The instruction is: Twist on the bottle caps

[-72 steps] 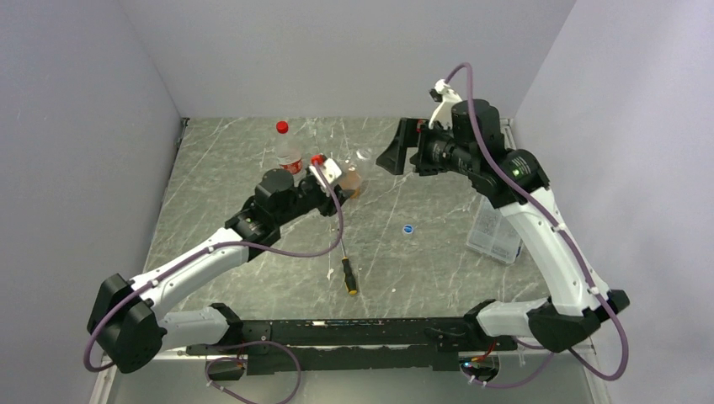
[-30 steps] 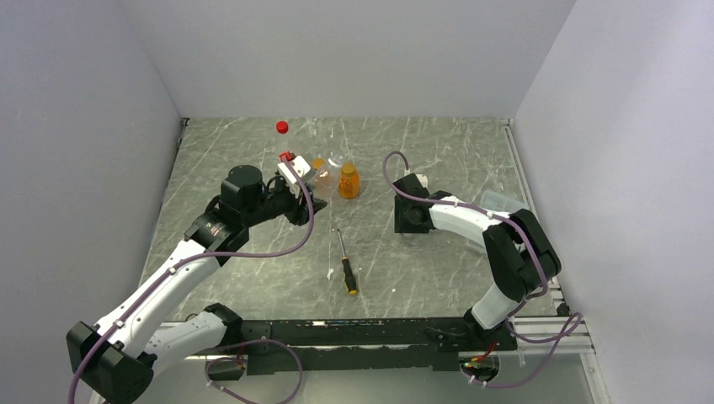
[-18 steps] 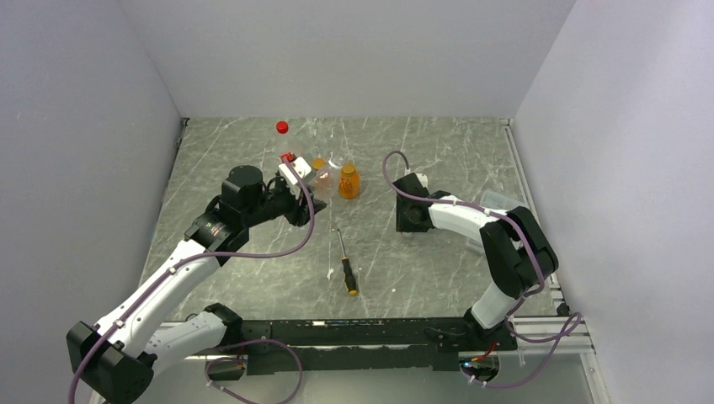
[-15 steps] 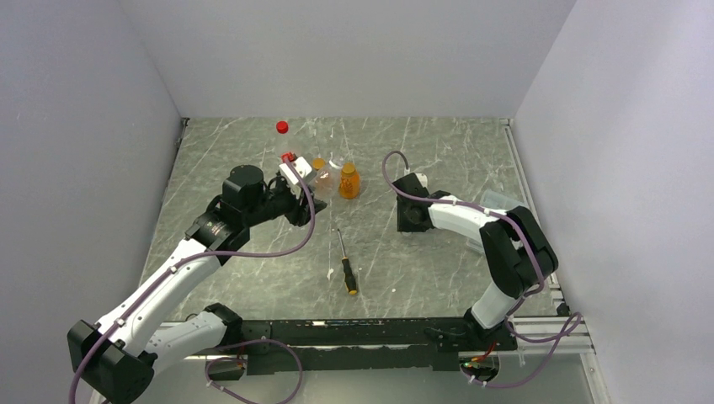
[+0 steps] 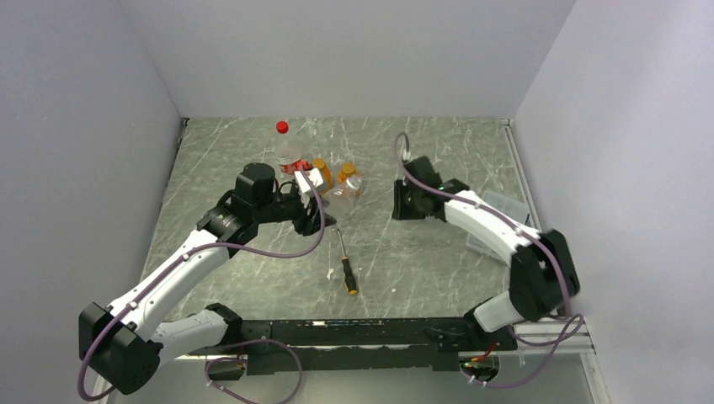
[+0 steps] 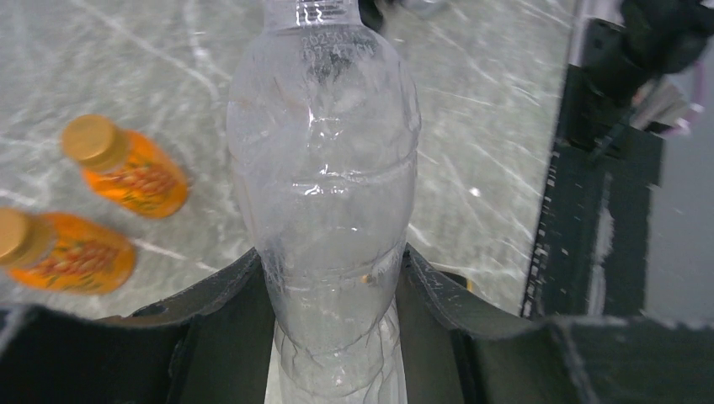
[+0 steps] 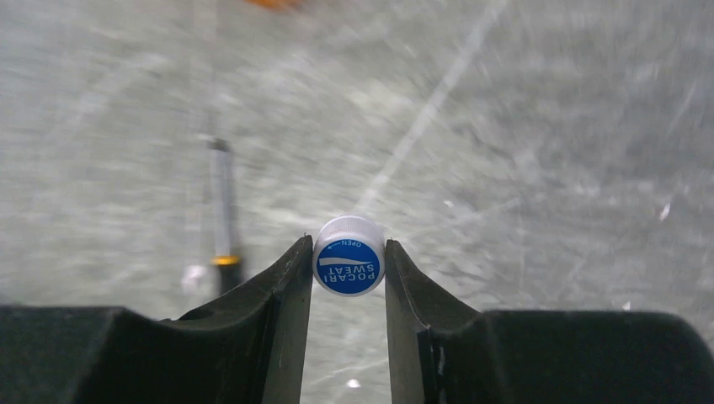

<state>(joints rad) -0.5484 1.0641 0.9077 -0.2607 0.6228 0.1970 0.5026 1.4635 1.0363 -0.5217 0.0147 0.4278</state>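
Clear bottle [image 6: 324,194] clamped in left fingers [image 6: 215,332], neck pointing forward along them; right fingers [image 7: 282,307] pinch blue cap [image 7: 349,266].

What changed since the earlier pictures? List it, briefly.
The right gripper came down from high up, closed on the blue cap that lay on the table, and lifted it. The left gripper swung the clear bottle back, toward the robot. The red-capped bottle and screwdriver stayed put.
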